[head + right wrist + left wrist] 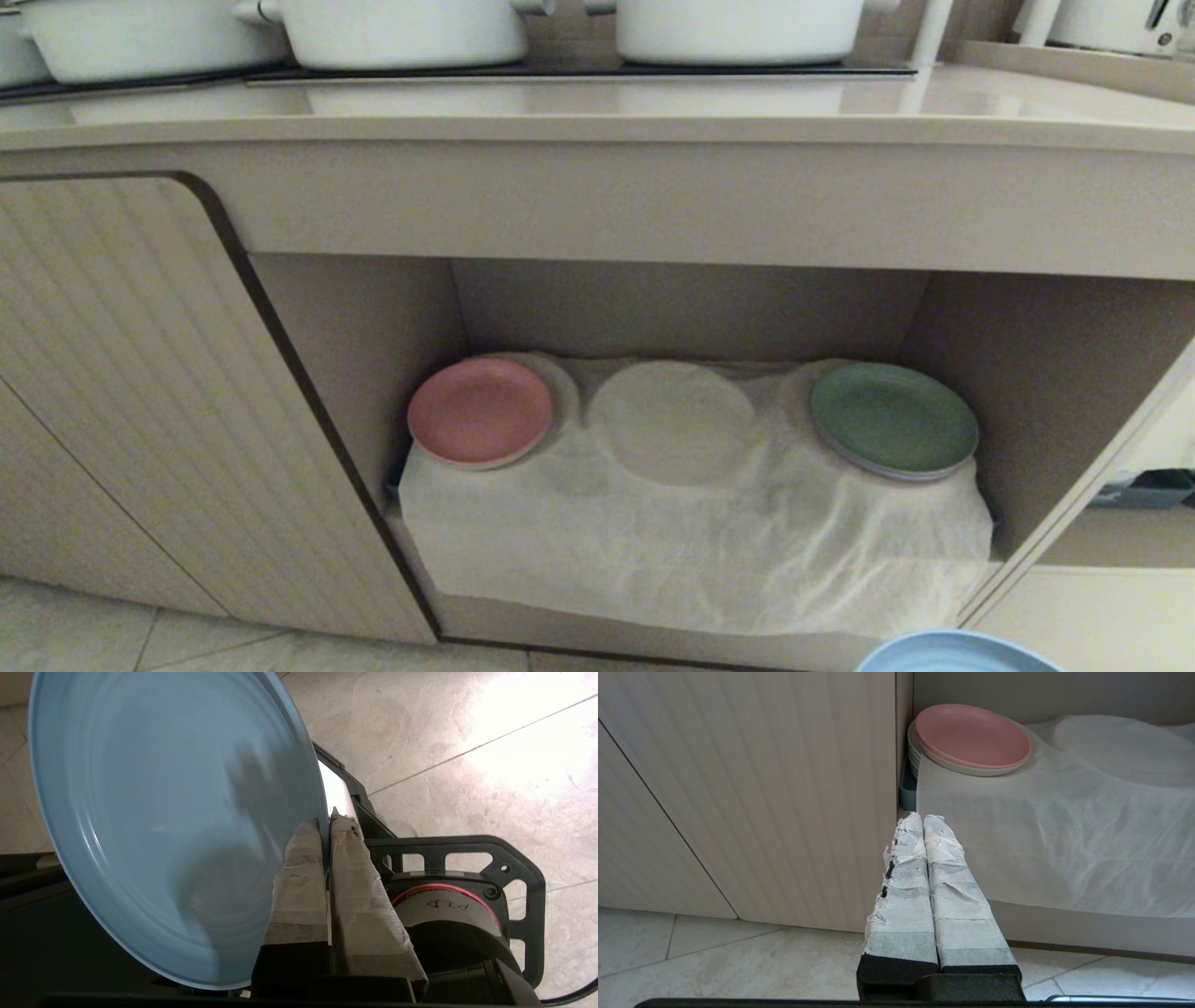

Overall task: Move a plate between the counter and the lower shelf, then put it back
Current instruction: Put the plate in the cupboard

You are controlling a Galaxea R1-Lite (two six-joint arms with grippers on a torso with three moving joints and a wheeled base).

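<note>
Right gripper [325, 820]: nearly closed, its taped fingers [299, 868] pinching the rim of the plate [159, 826]. The light-blue plate is hanging over the floor tiles [444, 728], in front of the lower shelf [691, 308], its edge showing low in the head view. Left gripper [922, 817]: pressed together on nothing, sitting near the cabinet door [761, 788]. Pink plate [479, 411] and green plate [893, 418] are lying on the white cloth [691, 532].
</note>
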